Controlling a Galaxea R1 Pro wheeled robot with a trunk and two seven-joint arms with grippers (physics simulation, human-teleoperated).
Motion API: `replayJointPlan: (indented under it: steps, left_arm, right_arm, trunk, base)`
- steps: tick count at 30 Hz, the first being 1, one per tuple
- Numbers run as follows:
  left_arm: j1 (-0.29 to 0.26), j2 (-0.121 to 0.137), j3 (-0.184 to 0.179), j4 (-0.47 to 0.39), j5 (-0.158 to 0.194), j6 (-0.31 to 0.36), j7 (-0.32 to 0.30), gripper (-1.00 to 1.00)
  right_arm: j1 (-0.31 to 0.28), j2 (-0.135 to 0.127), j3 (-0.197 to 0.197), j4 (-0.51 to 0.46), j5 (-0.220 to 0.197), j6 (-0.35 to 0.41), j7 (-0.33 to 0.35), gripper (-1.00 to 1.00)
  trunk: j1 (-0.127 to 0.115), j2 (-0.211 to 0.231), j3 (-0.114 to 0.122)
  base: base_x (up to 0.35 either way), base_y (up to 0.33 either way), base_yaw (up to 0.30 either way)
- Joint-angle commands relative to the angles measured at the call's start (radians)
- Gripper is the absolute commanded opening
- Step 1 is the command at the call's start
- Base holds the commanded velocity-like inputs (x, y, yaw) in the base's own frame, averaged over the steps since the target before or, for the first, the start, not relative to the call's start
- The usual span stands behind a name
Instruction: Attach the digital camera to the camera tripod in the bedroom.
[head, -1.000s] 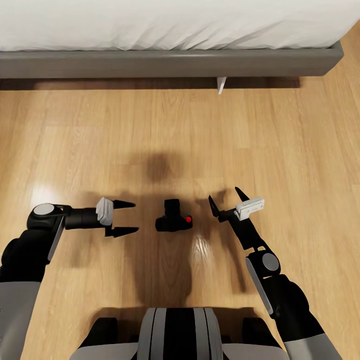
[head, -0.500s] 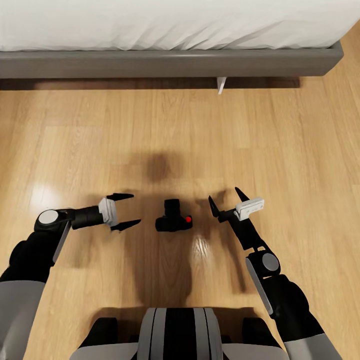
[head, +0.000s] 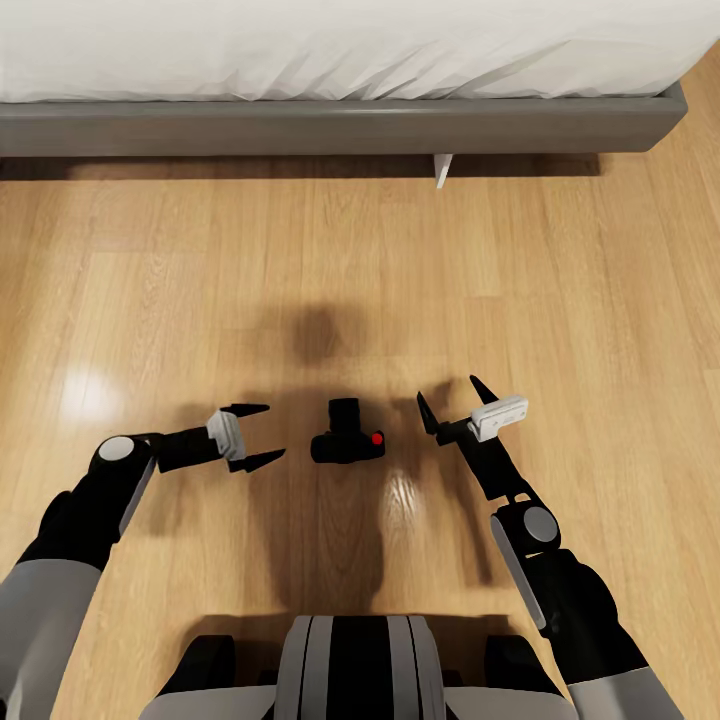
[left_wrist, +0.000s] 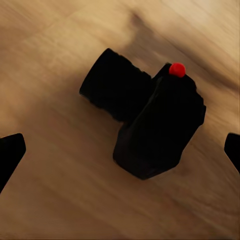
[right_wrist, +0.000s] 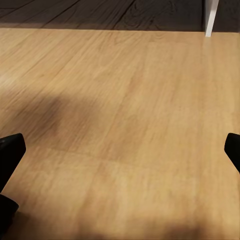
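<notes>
The digital camera (head: 346, 437) lies on the light wood floor, matte black, lens barrel pointing toward the bed, red button (head: 377, 438) on its right end. In the left wrist view the camera (left_wrist: 150, 125) sits centred between the spread fingertips. My left gripper (head: 258, 436) is open just left of the camera, apart from it and pointing at it. On the camera's right, my right gripper (head: 456, 396) is also open, pointing toward the bed with nothing between its fingers. The tripod is out of view.
A grey-framed bed (head: 340, 125) with white bedding runs across the far side. One white bed leg (head: 442, 170) stands on the floor ahead, also the white bed leg (right_wrist: 212, 19) in the right wrist view. My base (head: 350, 665) is at the near edge.
My left arm has swung its gripper lower and toward the camera, elbow moving right. The right arm and the camera have stayed put.
</notes>
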Motion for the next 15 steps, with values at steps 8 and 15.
replayJointPlan:
  steps: [8,15]
  left_arm:
    - [0.0,-0.001,-0.043,0.057,-0.005,-0.057,0.005,1.0]
    - [0.0,-0.002,-0.062,0.119,-0.006,-0.098,0.038,1.0]
  right_arm:
    - [0.0,0.0,0.0,0.001,-0.001,-0.003,0.002,1.0]
    - [0.0,0.0,0.0,0.007,-0.001,-0.002,0.002,1.0]
  trunk:
    - [0.0,0.0,0.0]
    - [0.0,0.0,0.0]
  base:
    - [0.0,0.0,0.0]
    - [0.0,0.0,0.0]
